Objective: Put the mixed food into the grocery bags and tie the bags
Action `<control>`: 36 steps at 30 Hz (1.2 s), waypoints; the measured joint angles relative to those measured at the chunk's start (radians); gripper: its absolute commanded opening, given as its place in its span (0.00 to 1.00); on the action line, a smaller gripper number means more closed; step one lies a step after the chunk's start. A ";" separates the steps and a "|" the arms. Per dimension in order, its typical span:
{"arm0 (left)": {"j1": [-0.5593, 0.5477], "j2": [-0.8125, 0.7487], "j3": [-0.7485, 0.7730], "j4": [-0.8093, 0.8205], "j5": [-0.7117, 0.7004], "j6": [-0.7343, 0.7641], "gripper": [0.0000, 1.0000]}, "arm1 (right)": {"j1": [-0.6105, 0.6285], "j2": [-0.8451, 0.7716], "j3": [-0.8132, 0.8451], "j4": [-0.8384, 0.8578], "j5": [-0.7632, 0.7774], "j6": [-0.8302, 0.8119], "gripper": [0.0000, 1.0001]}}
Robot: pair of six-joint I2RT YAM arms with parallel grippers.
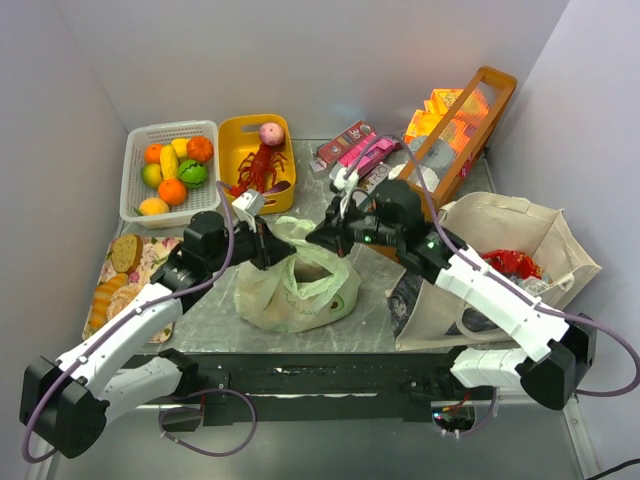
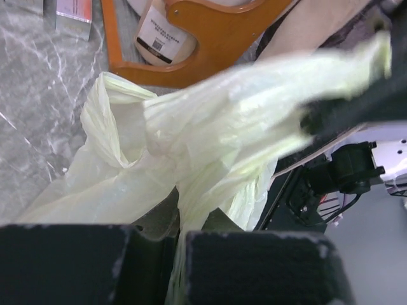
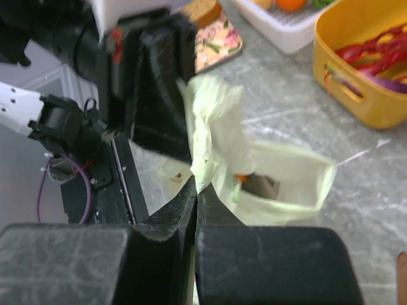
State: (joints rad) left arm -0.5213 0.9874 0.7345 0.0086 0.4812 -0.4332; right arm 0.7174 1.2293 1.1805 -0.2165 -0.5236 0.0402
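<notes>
Both tools shut on the pale green bag's handles, knot not yet made: left tool (image 2: pixel 181 244), right tool (image 3: pixel 196 202), pale green bag (image 1: pixel 298 288)

Each tool pinches one loop, and the two meet just above the bag at the centre of the table (image 1: pixel 200 320). To tie well, I judge: draw both loops taut, cross them cleanly, and spare the thin film from tearing. The canvas tote (image 1: pixel 520 240) lies at 3 o'clock. A barcode label (image 2: pixel 159 32) in the wooden crate (image 2: pixel 165 75) at 1 o'clock is too small to read
</notes>
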 measured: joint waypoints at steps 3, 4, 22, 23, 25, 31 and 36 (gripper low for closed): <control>0.003 0.020 0.002 -0.007 -0.006 -0.036 0.01 | 0.042 -0.030 -0.064 0.018 0.061 0.018 0.00; 0.005 0.027 0.002 -0.010 -0.006 -0.052 0.01 | 0.059 -0.038 -0.097 0.031 0.079 0.032 0.00; 0.041 0.074 0.005 -0.095 0.011 -0.070 0.46 | 0.153 0.089 -0.229 0.173 0.207 0.192 0.00; 0.044 0.076 0.006 -0.106 0.011 -0.065 0.48 | 0.153 0.096 -0.233 0.176 0.205 0.198 0.00; 0.051 0.077 0.006 -0.126 0.011 -0.058 0.54 | 0.156 0.106 -0.242 0.177 0.201 0.208 0.00; 0.064 0.072 0.008 -0.172 0.019 -0.031 0.61 | 0.160 0.119 -0.262 0.190 0.198 0.231 0.00; 0.080 0.068 0.039 -0.235 0.019 0.003 0.65 | 0.160 0.119 -0.265 0.205 0.214 0.241 0.00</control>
State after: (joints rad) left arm -0.4416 1.0554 0.7738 -0.2264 0.5003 -0.4297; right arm 0.8776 1.3487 0.9157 -0.0116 -0.3096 0.2810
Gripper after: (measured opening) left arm 0.623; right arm 0.009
